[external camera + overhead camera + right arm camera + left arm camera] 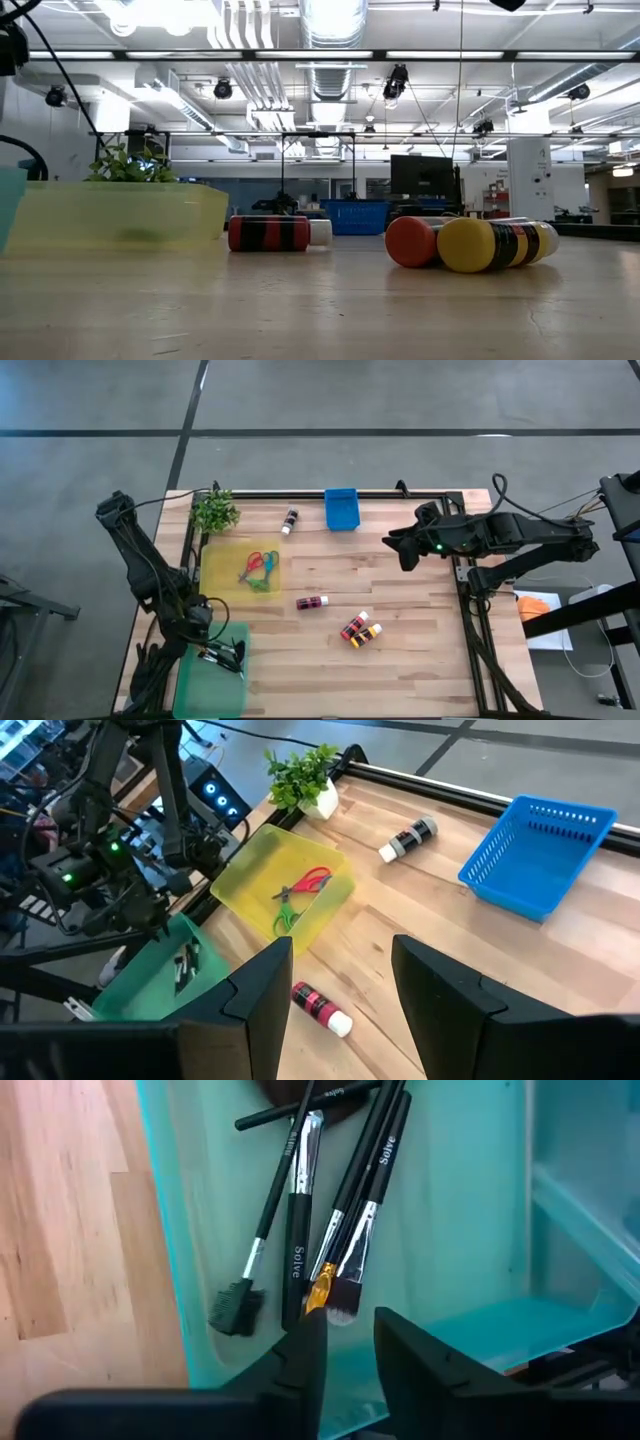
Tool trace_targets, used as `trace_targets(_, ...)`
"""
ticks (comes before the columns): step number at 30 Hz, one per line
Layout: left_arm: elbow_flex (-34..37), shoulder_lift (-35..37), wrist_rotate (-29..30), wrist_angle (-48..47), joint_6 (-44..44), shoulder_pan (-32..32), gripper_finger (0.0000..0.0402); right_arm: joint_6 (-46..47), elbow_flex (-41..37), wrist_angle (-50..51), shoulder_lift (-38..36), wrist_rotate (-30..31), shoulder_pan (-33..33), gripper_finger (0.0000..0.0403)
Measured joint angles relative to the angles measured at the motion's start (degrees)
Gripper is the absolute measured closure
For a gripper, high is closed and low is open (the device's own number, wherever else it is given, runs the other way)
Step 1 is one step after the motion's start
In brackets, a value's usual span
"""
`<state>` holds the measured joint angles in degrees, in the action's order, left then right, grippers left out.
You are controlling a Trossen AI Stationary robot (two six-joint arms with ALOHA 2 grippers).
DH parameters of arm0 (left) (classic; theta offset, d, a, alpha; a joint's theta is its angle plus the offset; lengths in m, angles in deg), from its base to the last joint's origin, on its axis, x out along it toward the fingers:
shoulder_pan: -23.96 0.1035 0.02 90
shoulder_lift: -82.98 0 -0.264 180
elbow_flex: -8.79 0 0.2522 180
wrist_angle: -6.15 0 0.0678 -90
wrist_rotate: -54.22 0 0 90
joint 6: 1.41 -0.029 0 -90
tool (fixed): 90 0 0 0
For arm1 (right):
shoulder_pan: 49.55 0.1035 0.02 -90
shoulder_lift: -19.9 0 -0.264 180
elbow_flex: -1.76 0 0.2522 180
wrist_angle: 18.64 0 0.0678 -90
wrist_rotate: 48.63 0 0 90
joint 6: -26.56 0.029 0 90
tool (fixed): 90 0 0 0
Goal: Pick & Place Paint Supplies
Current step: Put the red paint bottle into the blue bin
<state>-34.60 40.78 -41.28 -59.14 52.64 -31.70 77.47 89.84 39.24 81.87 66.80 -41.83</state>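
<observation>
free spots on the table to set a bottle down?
Bare wood between the blue basket and right claw, and along the near edge below the orange and yellow bottles. Crowded at left: yellow tray, green tray, left claw.

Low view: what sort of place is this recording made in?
Likely an industrial lab or workshop hall: exposed ceiling ducts, strip lights, and a butcher-block table on a bare grey floor.

dark paintbrushes (pixel 300 1230) in green bin (pixel 205 675), loosely crossed
</observation>
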Motion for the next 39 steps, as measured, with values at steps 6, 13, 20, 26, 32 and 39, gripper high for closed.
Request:
trace_targets(6,-1.49,0.04,0.59,-0.06,-0.12,0.11,0.0280,0.75,0.00,-0.15,0.77,-1.45,0.02,0.0232)
trace_targets(13,-10.25,-0.23,14.39,0.71,-3.54,1.68,0.0278,0.45,0.04,-0.35,0.72,-1.55,0.00,0.0232)
trace_targets(20,-20.70,-7.39,20.98,0.67,-20.22,14.87,0.0277,-0.38,0.07,-0.28,0.79,-3.44,0.02,0.0232)
trace_targets(26,-31.45,-19.32,19.63,2.41,-37.96,35.28,0.0277,-0.58,0.07,-0.26,0.79,-3.45,0.00,0.0232)
trace_targets(32,-43.95,-34.27,11.27,11.01,-53.69,52.13,0.0277,-1.36,0.09,-0.24,0.79,-3.43,0.01,0.0232)
trace_targets(39,-49.63,-50.07,-1.66,10.60,-67.61,56.86,0.0277,-0.69,0.11,0.10,0.79,-3.41,0.08,0.0232)
